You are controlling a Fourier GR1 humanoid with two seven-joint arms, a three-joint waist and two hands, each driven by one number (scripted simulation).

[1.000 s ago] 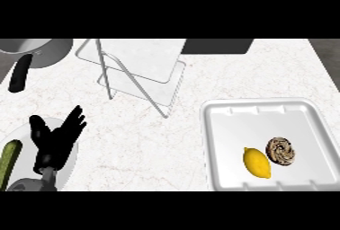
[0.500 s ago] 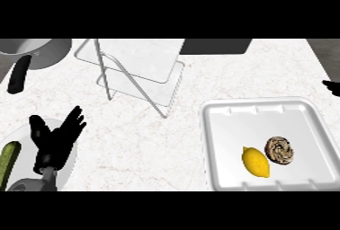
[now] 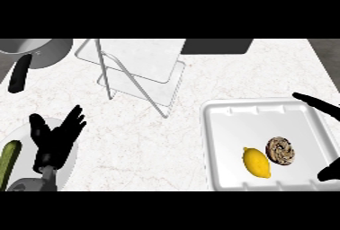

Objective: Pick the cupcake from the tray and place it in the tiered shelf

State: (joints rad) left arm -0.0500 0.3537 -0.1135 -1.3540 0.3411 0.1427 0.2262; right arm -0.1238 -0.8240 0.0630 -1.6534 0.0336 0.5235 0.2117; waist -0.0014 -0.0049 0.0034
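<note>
I see only fingertips of the right hand (image 3: pixel 317 102); its palm and forearm are cut off at the view's right edge.

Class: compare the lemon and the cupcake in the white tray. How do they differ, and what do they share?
The lemon is plain yellow; the cupcake is brown with pale swirls. The lemon is oval with pointed ends; the cupcake is rounder. Both lie side by side in the tray.
</note>
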